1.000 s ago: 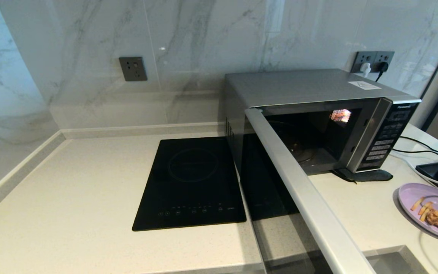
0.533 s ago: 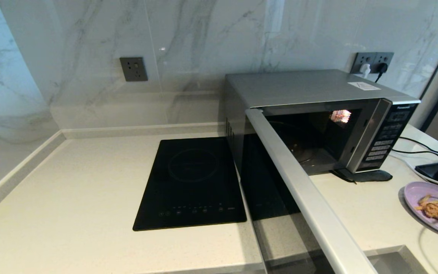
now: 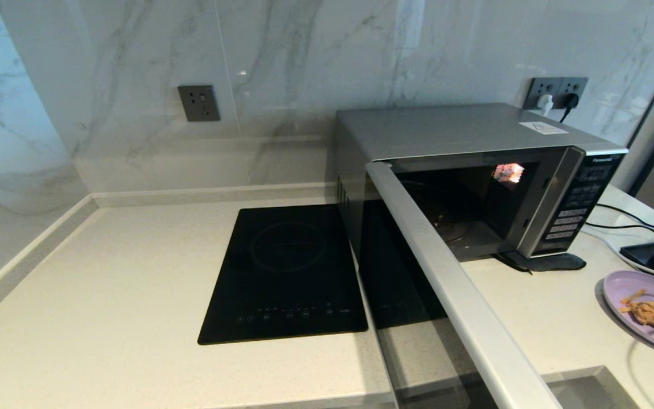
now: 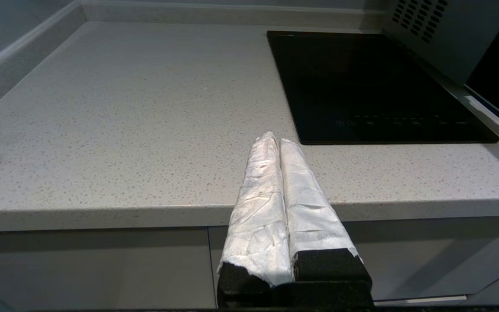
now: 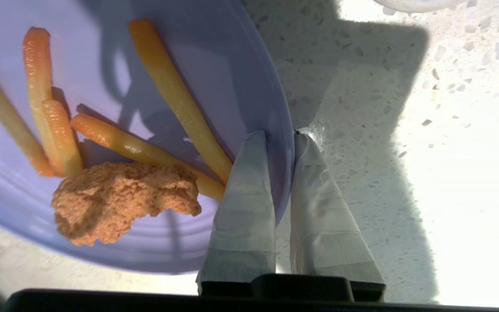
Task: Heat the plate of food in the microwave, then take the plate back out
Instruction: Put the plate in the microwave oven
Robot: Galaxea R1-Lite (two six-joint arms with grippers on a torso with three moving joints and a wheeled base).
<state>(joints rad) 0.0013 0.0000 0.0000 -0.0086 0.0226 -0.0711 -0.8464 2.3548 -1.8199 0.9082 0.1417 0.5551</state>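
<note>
I have the right hand (image 5: 280,138) clamped on the rim of the plate of food (image 3: 622,287), one finger inside the rim and one outside. The plate sits near the right edge of the counter (image 3: 134,272), close beside the microwave (image 3: 452,130). I cannot tell whether it is lifted or resting there. The fries and chicken piece lie toward the plate's middle, with two fries reaching up to my inner finger.

The microwave's door (image 3: 452,301) stands swung wide toward me, and its cavity looks unoccupied, so I judge this to be the loading step: plate gripped, not yet carried in.

Next I need to keep the plate level, bring it left to the microwave's opening and slide it in.

My left hand (image 4: 279,145) is parked off the counter's front edge, fingers pressed together on nothing.
</note>
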